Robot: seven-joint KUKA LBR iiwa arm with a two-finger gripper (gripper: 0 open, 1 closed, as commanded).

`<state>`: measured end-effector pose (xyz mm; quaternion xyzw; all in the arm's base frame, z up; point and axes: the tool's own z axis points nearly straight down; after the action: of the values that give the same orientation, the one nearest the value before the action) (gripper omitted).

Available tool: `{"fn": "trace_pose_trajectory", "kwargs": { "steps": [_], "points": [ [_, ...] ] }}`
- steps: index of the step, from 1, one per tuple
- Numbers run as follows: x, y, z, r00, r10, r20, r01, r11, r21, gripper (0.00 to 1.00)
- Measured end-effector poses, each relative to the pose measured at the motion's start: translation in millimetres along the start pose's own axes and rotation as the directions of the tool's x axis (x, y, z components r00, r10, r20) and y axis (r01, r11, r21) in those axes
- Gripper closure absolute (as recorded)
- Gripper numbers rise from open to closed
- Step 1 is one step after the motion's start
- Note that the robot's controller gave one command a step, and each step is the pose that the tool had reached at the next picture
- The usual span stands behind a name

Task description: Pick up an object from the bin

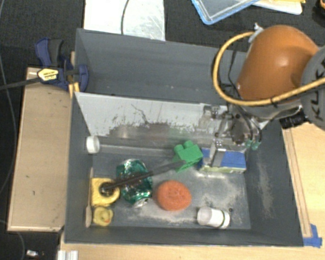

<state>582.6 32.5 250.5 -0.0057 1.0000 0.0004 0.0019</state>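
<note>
Your pincer hangs low over the right middle of the bin, directly above the left end of a flat blue block with a pale underside. From this angle you cannot tell whether the pincer is spread or pressed together, nor whether it touches the block, so do not count the block as held.

The relation that matters is this: the blue block lies straight below the pincer and runs out to the view's right from it, its long axis going left to right along the foot of the back slope. A green block sits just beside its left end, close enough to be caught in the grip.

The rest lies well apart toward the front. There is a round orange sponge, a white cylinder, and a crumpled green thing with a black-handled tool laid across it.

My judgement is that you would do best to close across the block's short width and stay to the right of the green block.
</note>
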Motion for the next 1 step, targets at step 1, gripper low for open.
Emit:
{"fn": "trace_pose_trajectory", "kwargs": {
  "steps": [1],
  "points": [
    [32.5, 16.3, 70.2, 1.000, -0.007, 0.004, 0.007, 1.000, -0.001, 0.00]
  ]
}}
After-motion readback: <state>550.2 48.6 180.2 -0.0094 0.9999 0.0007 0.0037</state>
